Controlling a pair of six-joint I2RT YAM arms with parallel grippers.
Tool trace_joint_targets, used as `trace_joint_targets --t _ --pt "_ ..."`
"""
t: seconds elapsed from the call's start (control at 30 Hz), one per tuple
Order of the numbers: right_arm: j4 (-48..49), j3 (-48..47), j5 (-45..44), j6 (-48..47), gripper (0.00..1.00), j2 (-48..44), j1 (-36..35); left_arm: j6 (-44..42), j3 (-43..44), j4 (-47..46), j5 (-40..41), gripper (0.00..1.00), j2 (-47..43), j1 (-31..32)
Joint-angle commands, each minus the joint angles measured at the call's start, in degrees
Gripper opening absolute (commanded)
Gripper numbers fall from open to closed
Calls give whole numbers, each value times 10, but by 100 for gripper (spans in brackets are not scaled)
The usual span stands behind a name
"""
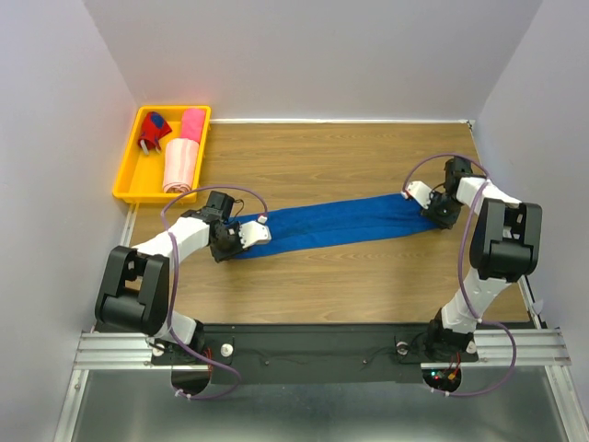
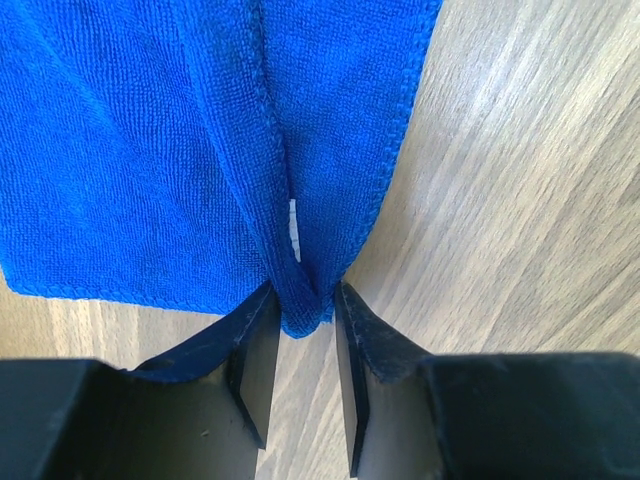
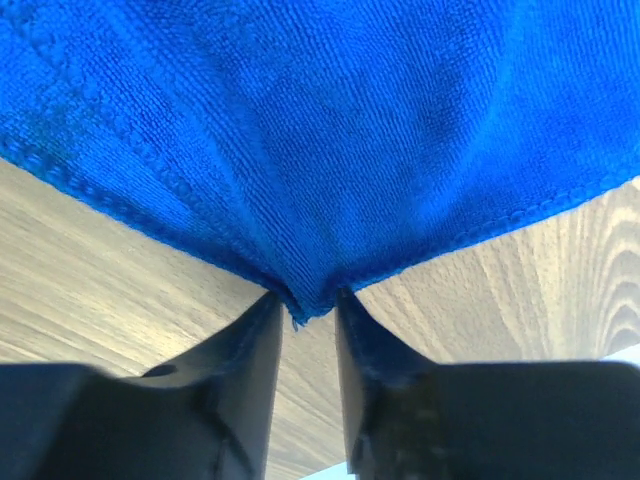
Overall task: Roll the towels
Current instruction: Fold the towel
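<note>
Royal blue towel: lying stretched long across the wooden table, spanning between both arms; apparently being pulled flat for rolling
Left gripper: pinching the towel's bunched left end; anchoring it
Right gripper: clamping the opposite end's edge; tensioning the cloth
Others: hot pink towel and pale pink towel sitting rolled in the yellow tray
</note>
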State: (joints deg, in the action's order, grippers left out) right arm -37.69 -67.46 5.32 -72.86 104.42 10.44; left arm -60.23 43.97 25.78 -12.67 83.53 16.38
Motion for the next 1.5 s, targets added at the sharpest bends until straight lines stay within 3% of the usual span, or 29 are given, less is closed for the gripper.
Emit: trace_joint_targets --t 0.0,0.07,0.17,0.37,0.63,0.97,1.17,1.3,1.47 --pt "15 23 5 -27 21 39 3 11 -5 -30 -32 34 22 1" --pt "15 24 3 -25 13 42 2 20 -5 -37 -34 25 26 1" --pt "13 17 -7 -13 1 40 4 32 -5 -47 -37 0 30 0" --pt "10 -14 -16 0 1 38 24 16 -6 -43 -20 0 9 -22" --pt "-40 -90 23 30 1 31 68 -8 59 4 -31 0 -53 -79" --pt "-116 -285 107 105 1 37 88 41 153 -29 -24 0 -69 -103" --pt "-149 -452 166 199 1 71 88 122 270 -51 -47 0 -50 -104" --pt "-160 -471 148 199 1 103 89 108 293 -31 -26 0 -25 -102" --pt "-155 -494 155 223 1 154 85 127 291 -70 -8 0 32 -100"
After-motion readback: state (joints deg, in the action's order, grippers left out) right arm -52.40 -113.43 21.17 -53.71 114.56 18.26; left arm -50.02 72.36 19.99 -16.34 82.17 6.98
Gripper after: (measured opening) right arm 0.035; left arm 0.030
